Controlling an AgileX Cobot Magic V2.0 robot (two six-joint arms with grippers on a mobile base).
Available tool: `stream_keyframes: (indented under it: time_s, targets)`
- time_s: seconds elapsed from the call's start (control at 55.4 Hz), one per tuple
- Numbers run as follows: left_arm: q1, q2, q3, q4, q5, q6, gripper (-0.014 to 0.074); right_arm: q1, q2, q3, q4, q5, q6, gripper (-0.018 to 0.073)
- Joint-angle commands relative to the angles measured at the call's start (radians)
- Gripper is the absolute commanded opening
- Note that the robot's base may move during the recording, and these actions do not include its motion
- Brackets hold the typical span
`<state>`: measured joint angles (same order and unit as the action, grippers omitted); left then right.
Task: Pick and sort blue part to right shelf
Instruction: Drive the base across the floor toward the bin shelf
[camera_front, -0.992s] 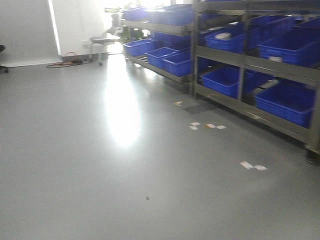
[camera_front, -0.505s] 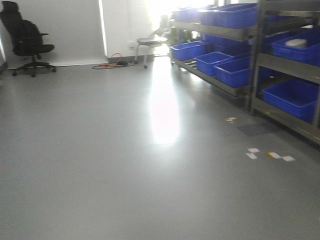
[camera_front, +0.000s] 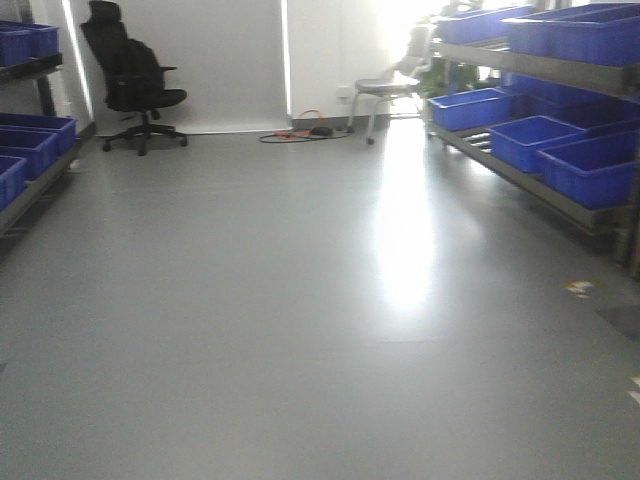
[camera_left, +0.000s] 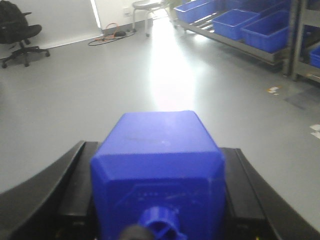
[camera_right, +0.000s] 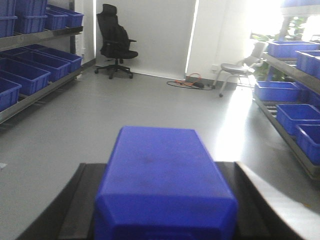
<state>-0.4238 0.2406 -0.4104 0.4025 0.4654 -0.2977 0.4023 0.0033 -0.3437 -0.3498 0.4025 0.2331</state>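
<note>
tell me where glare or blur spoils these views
Front-facing view: the window is blown out and throws a bright streak on the floor; overall soft. Left wrist view: same floor glare, the near blue part slightly blurred. Right wrist view: window washed out top right.

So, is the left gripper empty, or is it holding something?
Holding. In the left wrist view, a blue plastic block sits between the two black fingers of the left gripper.

Blown-out backlight streaks glare down the floor (camera_front: 405, 260); frames slightly soft.
</note>
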Motion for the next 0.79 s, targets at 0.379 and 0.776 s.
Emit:
stream_keyframes:
  time_s: [0.379,0.776]
  targets:
    - [-0.003,0.013,-0.029,0.014,-0.084,-0.003,0.0293,-0.001,0.018,-0.026,-0.024,-0.092,-0.006,0.0211]
    - [-0.003,0.013,-0.029,0.014,-0.084,-0.003,0.0293,-0.001,0.018,-0.026,-0.024,-0.093,-0.006,0.0211]
